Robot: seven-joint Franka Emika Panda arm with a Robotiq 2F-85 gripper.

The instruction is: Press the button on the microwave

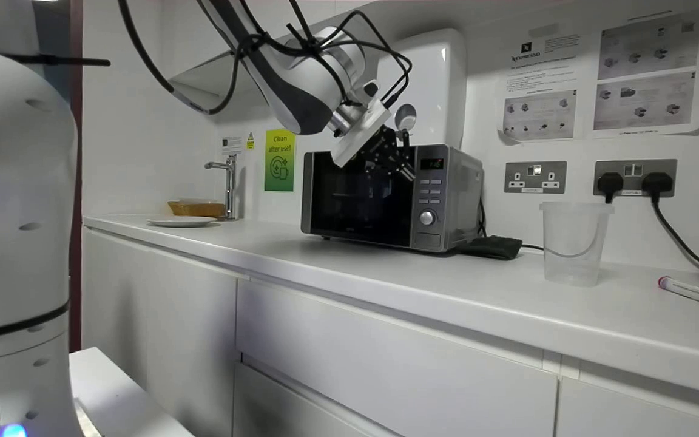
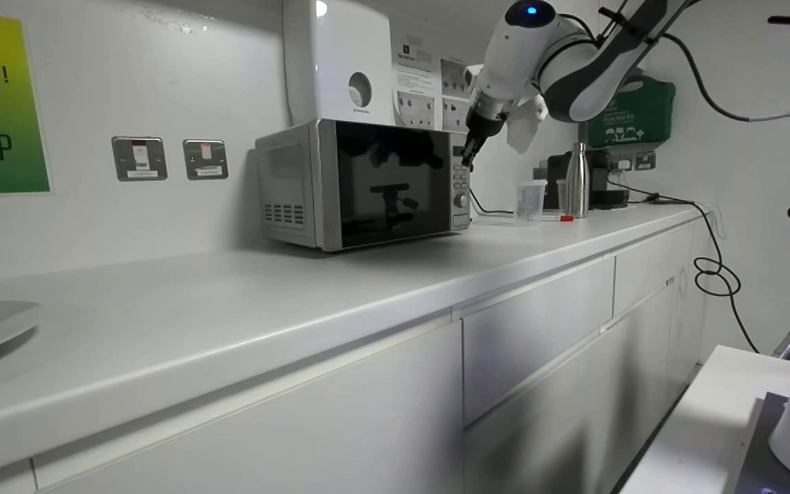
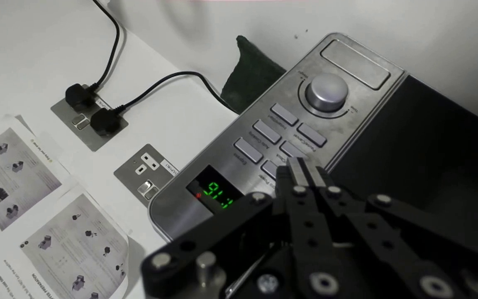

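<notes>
The silver-grey microwave [image 1: 463, 194] stands on the counter. It also shows in an exterior view [image 2: 395, 199] and in the wrist view [image 3: 430, 158]. Its control strip has a lit green display [image 3: 215, 189], several grey buttons such as Express [image 3: 248, 150] and Pause/Cancel [image 3: 311, 135], and a round knob [image 3: 327, 92]. My gripper [image 3: 306, 170] has its fingers together with nothing between them. The fingertips partly cover the lower-right buttons in the wrist view. In both exterior views the gripper [image 1: 409, 175] [image 2: 465, 163] is at the control strip's upper part. Whether it touches is unclear.
A white wall-mounted box [image 1: 428, 85] hangs behind and above the microwave. A dark green cloth [image 1: 492, 247], a clear plastic tub [image 1: 574, 249] and a red marker [image 1: 698, 294] lie beyond its control side. A steel bottle [image 2: 577, 182] is further along, and a plate [image 1: 182, 221] is on the microwave's other side.
</notes>
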